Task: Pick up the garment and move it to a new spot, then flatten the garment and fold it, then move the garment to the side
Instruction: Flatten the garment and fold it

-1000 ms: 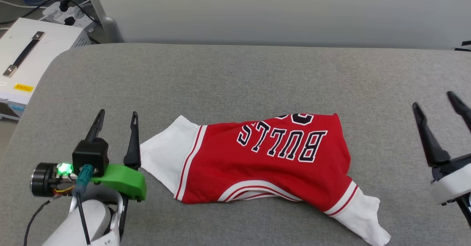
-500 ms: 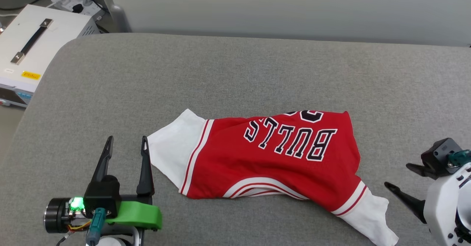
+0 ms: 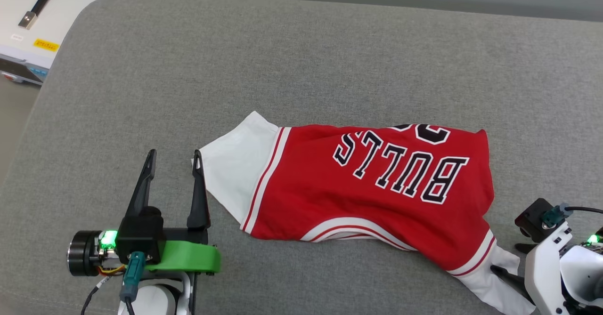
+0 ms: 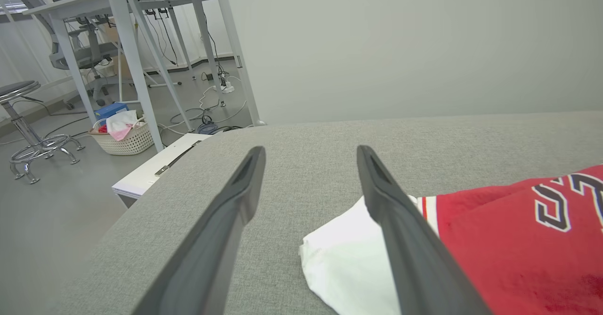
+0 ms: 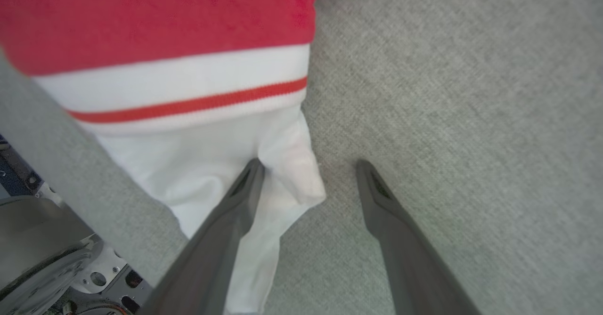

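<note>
The garment [image 3: 377,206] lies crumpled on the grey table [image 3: 301,60], red body up with "BULLS" upside down and a white sleeve at each end. My left gripper [image 3: 174,154] is open at the lower left, its right finger just beside the left sleeve's tip [image 3: 231,164]. In the left wrist view that gripper [image 4: 311,149] hovers well above the table, with the white sleeve [image 4: 344,258] next to its right finger. My right gripper [image 3: 506,258] is open at the right sleeve [image 3: 490,286]. In the right wrist view the gripper [image 5: 309,163] straddles the sleeve's edge [image 5: 292,173], its left finger over the white cloth.
A white equipment case [image 3: 28,18] with a black handle stands beyond the table's rounded far-left corner. In the left wrist view, desk legs [image 4: 136,70], a basket [image 4: 123,138], a stool [image 4: 28,131] and floor cables lie past that edge. A pale wall backs the table.
The head camera has tilted down, shifting the whole picture. My right gripper has turned and dropped from the far right onto the right white sleeve. The left gripper stays beside the left sleeve.
</note>
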